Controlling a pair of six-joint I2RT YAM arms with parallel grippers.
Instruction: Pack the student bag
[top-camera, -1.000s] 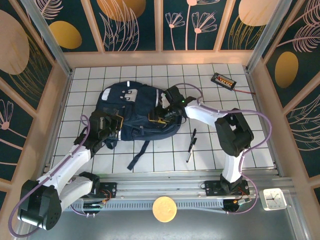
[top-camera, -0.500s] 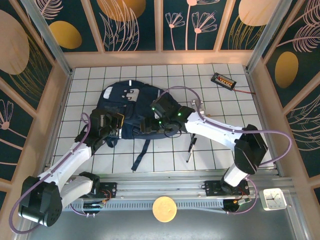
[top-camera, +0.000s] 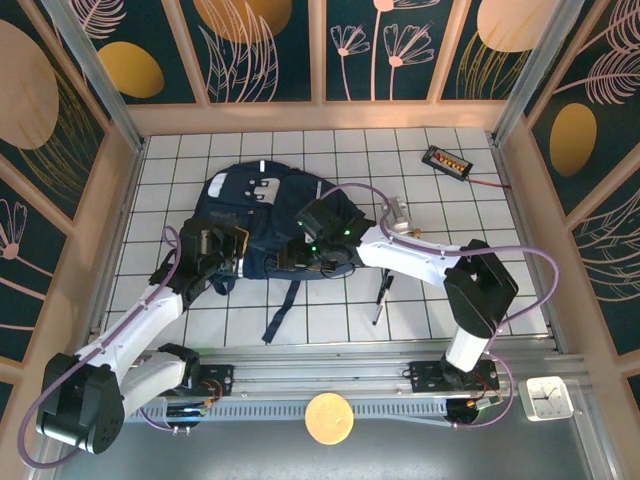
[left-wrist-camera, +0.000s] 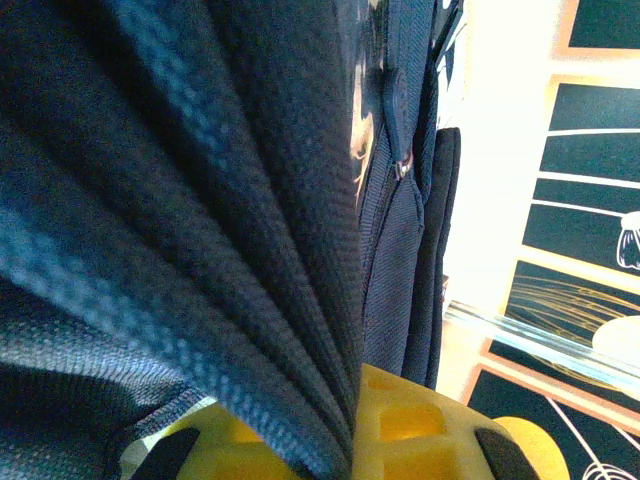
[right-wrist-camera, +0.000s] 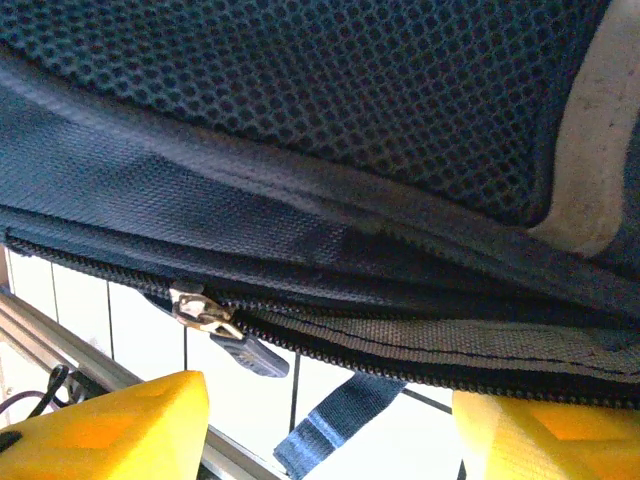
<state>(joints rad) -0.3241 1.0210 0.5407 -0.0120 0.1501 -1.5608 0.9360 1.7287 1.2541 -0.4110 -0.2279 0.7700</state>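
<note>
Bag (top-camera: 265, 205): navy with pale trim, lying flat on the white tiled surface (top-camera: 330, 150), left of centre, its near edge between the two arms.
Right arm (top-camera: 420, 258): reaches in from the right across the surface, with its wrist at the bag's near right corner.
Left arm (top-camera: 140, 320): angled up from the near left, with its wrist at the bag's near left edge.
Right jaws: open, gripping nothing; the yellow fingers (right-wrist-camera: 110, 425) stand well apart just below the bag's zipped edge.
Left jaws: closed, pinching a bunched fold of bag fabric between yellow fingers (left-wrist-camera: 420, 430).
Strap (top-camera: 280, 305): dark, trailing from the bag's near edge toward the arm bases.
Pen (top-camera: 381, 290): dark, on the surface right of the bag and apart from it, its far end under the right arm.
Device (top-camera: 446, 160): small black case with orange marks, at the far right of the surface, well apart from the bag.
Zip pull (right-wrist-camera: 205, 312): metal slider on the bag's edge, near one right finger.
</note>
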